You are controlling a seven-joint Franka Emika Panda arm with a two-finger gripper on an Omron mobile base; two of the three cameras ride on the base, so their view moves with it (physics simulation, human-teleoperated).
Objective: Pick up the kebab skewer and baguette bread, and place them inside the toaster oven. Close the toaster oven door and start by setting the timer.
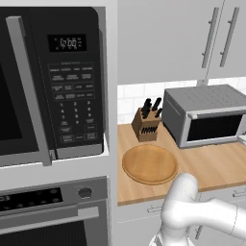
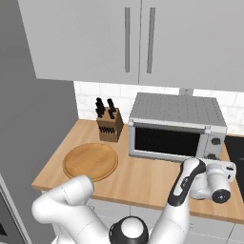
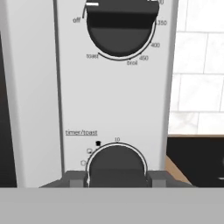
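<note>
The toaster oven (image 2: 176,125) (image 1: 206,115) stands on the counter against the tiled wall. Its door (image 2: 167,141) (image 1: 216,127) is up and closed, with dark glass. The kebab skewer and baguette bread are hidden. My gripper (image 2: 213,160) is at the control panel on the oven's right end. In the hand view, my gripper (image 3: 116,177) is open around the timer knob (image 3: 116,164) under the "timer/toast" label, with one fingertip on each side of it. The temperature knob (image 3: 120,26) sits above it, its mark near "off".
A round wooden board (image 2: 90,161) (image 1: 150,163) lies on the counter left of the oven, with a knife block (image 2: 108,124) (image 1: 146,122) behind it. A black microwave (image 1: 48,81) and a wall oven (image 1: 53,211) stand at far left. A dark cooktop (image 2: 236,147) borders the oven's right.
</note>
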